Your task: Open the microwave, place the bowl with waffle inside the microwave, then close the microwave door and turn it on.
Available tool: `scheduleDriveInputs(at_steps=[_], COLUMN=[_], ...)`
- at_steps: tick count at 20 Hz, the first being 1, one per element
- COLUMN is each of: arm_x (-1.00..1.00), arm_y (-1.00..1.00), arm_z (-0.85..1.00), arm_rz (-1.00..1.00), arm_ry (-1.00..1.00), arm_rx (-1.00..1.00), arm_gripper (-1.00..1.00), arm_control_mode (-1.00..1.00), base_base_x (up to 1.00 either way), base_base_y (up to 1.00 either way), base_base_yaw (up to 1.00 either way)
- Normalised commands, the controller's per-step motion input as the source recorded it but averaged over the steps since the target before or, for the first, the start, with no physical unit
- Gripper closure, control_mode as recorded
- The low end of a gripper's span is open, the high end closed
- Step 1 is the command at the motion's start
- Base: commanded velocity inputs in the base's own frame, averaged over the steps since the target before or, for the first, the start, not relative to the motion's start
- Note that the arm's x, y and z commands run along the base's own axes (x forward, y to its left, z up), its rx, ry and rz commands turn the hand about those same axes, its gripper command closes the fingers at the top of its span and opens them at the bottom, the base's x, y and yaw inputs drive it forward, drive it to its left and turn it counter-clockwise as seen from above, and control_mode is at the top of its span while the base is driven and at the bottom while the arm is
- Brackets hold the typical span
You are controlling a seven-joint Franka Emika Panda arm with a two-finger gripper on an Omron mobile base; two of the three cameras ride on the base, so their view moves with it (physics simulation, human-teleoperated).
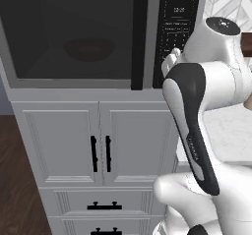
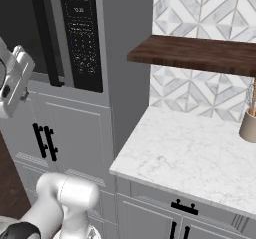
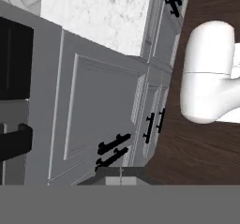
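Observation:
The microwave (image 1: pixel 74 89) fills the upper left of the left base view, and its microwave door (image 1: pixel 69 32) is closed. Behind the dark glass the bowl (image 1: pixel 89 49) shows dimly in the cavity; the waffle is too dim to make out. The tall black door handle (image 1: pixel 139 37) runs beside the keypad panel (image 1: pixel 174 27). My white hand (image 2: pixel 14 78) hovers in front of the door's lower right part, just left of the handle (image 2: pixel 45 33). In the hand view my gripper (image 3: pixel 121 175) is shut with nothing between its tips, looking down over the cabinet fronts.
Grey panelled cabinet doors (image 1: pixel 101 153) with short black handles and drawers (image 1: pixel 104 206) sit under the microwave. To the right are a marble counter (image 2: pixel 190 158), a dark wooden shelf (image 2: pixel 200 53) and a beige holder (image 2: pixel 248 125). Dark wood floor (image 3: pixel 187 148) lies below.

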Motion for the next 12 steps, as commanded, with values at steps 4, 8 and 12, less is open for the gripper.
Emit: scheduleDriveInputs(at_steps=[4,8,12], arm_x=[-0.76,-0.15,-0.15], arm_y=[-0.72,-0.87,-0.69], arm_z=[0.0,0.0,0.0], arm_rz=[0.02,0.16,0.3], arm_ry=[-0.11,-0.11,-0.19], arm_rx=[0.0,0.0,0.0], arm_gripper=[1.0,1.0,1.0], arm_control_mode=[-1.0,-1.0,-1.0], base_base_x=[0.0,0.0,0.0], base_base_y=[0.0,0.0,0.0], base_base_yaw=[0.0,0.0,0.0])
